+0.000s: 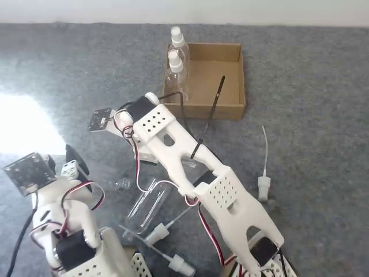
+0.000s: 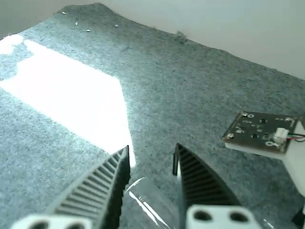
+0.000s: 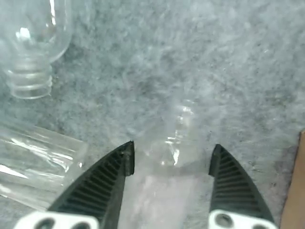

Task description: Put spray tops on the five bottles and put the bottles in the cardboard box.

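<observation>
My right gripper (image 3: 174, 145) is open and hangs low over the carpet, with a clear uncapped bottle (image 3: 175, 143) lying between its fingers. A second open bottle (image 3: 29, 45) lies just beyond, and a third (image 3: 33, 162) lies beside one finger. My left gripper (image 2: 151, 150) is open above a clear bottle (image 2: 147, 206). The high view has a bare bottle (image 1: 147, 205) lying between the arms. Two bottles with spray tops (image 1: 176, 60) stand in the cardboard box (image 1: 228, 107). Loose spray tops (image 1: 263, 186) (image 1: 158, 233) (image 1: 182, 265) lie on the carpet.
The grey carpet (image 1: 311, 81) covers the table. The right arm (image 1: 219, 196) stretches from the near edge toward the box, with a black cable tie (image 1: 210, 112) sticking up. Its wrist board (image 2: 262, 133) is in the left wrist view. A sunlit patch (image 2: 66, 100) lies at the left.
</observation>
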{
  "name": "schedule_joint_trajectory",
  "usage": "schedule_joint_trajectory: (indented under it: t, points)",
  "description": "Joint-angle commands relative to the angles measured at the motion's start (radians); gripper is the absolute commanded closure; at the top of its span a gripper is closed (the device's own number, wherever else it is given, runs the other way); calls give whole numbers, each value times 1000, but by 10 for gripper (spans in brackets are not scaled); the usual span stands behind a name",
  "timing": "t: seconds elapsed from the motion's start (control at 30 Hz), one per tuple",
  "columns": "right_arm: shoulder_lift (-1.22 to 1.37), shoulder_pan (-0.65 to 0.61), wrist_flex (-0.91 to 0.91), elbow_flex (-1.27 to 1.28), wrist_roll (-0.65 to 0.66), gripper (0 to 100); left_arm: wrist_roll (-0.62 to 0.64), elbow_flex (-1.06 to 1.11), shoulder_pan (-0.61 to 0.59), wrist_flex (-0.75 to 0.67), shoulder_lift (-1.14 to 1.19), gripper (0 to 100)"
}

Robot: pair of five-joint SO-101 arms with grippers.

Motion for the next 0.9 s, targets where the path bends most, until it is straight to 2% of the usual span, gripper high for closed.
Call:
schedule_joint_trajectory:
  t: [0.0, 0.23, 0.53, 0.87]
  points:
    - [-8, -7, 45, 23, 11, 764, 0, -8, -8, -18, -12, 863]
    - [-8, -2, 45, 31, 11, 775, 0, -8, -8, -18, -12, 863]
    - [-24, -2, 47, 31, 11, 983, 0, -8, -8, -18, -12, 863]
    - [-191, -2, 47, 31, 5, 989, 0, 2, -8, -25, -12, 863]
